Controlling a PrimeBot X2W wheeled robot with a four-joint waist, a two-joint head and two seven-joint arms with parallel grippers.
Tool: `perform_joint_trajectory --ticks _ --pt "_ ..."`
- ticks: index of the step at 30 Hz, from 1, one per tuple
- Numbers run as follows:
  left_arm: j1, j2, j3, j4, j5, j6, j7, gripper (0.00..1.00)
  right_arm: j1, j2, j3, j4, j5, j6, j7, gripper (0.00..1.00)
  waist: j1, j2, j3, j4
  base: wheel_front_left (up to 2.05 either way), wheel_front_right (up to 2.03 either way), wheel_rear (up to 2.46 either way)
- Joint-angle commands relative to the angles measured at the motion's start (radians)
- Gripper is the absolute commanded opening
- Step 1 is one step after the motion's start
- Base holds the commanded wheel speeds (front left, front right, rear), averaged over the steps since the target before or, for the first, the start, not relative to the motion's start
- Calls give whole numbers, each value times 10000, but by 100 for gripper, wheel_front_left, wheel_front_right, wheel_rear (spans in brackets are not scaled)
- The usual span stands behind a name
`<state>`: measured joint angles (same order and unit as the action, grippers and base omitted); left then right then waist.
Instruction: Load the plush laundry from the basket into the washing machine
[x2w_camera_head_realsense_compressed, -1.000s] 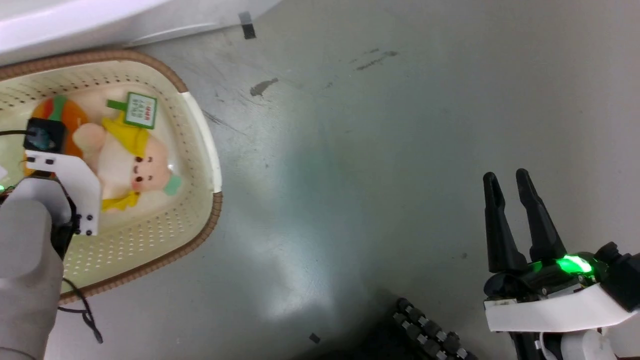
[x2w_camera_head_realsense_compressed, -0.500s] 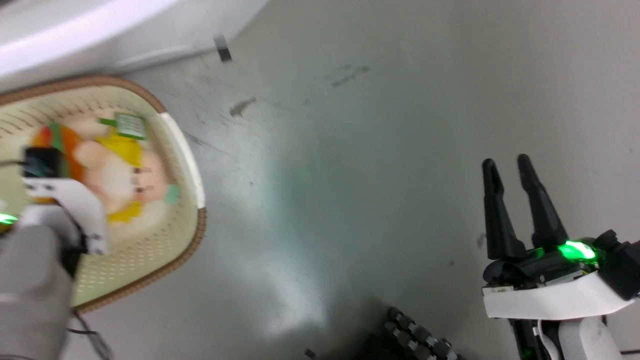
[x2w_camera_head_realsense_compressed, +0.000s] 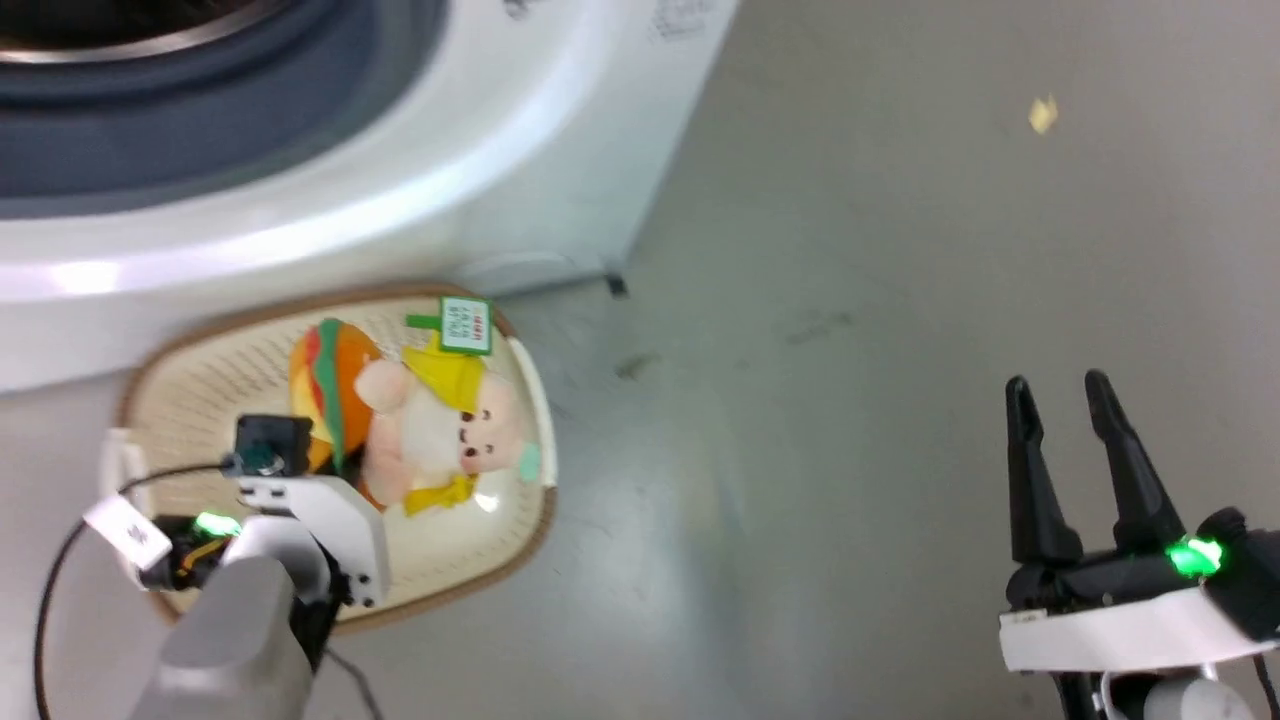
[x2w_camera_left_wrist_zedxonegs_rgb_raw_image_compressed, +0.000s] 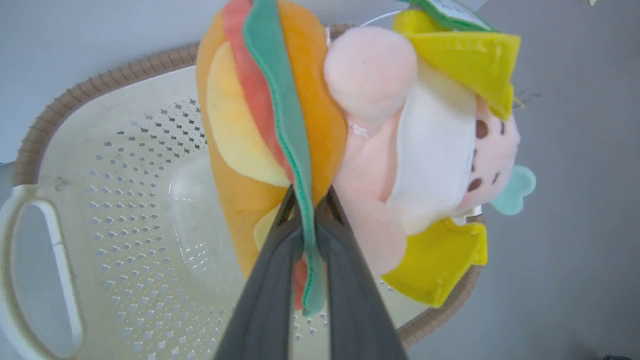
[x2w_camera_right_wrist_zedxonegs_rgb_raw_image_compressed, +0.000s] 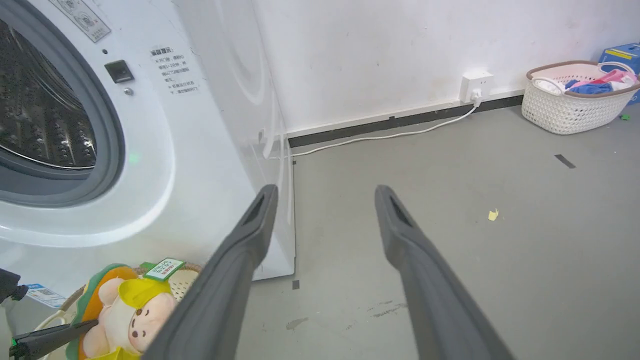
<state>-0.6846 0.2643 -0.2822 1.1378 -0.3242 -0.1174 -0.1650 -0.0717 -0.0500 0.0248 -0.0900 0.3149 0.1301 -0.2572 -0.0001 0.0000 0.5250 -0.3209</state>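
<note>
Left claw clamped, gripping plush laundry

Fuzzy cloth soft toy; matt, perforated plastic basket with woven-look rim; glossy white washer, its steel drum shiny and perforated; smooth, faintly reflective floor.

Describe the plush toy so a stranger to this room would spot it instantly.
Find the big white washing machine; a cream perforated basket with a brown rim sits at its foot. Pinched there by the left gripper is the plush toy: a peach doll in yellow joined to an orange bun, green tag on top.
</note>
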Motion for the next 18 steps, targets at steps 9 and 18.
perform_joint_trajectory --ticks 9,18 --pt "1449 -350 150 -1959 -575 -110 -955 0 686 -2 -97 131 -462 6 -45 100 1 0 -2165 1511 0 0 0" --pt "3462 -667 1472 -6749 -183 526 -965 0 885 -2 -260 82 -535 6 -45 100 1 0 -2430 1700 0 0 0"
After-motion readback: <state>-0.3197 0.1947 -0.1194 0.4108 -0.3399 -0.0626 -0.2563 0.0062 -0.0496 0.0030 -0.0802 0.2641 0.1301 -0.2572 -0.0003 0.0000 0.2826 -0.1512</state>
